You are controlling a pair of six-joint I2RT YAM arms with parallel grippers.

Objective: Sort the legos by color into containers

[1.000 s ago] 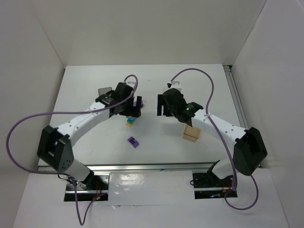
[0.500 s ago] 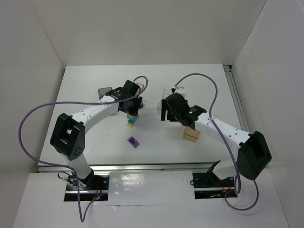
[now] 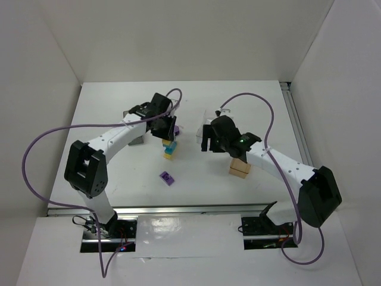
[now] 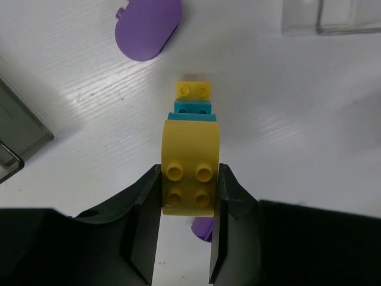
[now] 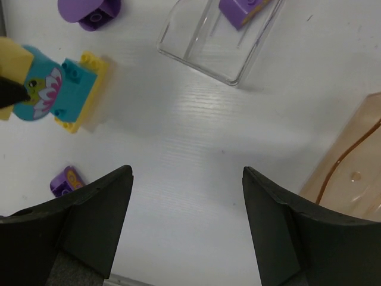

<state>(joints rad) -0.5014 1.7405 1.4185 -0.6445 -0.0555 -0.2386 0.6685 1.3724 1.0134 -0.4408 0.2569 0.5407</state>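
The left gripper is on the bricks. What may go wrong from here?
The left gripper clamps the large yellow brick, which seems joined to a teal brick and a small yellow brick. Lifting may carry all three, mixing the colours. Gripped only at one end, it may twist.

Top view: lego stack (image 3: pixel 170 150) lies mid-table (image 3: pixel 196 186). L gripper (image 4: pixel 189 185) has a finger on either side of the stack's back-end brick, touching it. Rounded lego (image 4: pixel 147 27) sits just behind the stack. Lone lego (image 3: pixel 167 178) lies in front of the stack, apart. Left bin (image 4: pixel 24 128) is L of the stack, partly under L arm (image 3: pixel 113 140). Middle bin (image 5: pixel 202 42) is behind-R of the stack w/ a single lego (image 5: pixel 241 12) inside. Right bin (image 3: pixel 240 170) is further R & nearer, under R arm (image 3: pixel 274 161), apart from the middle bin.
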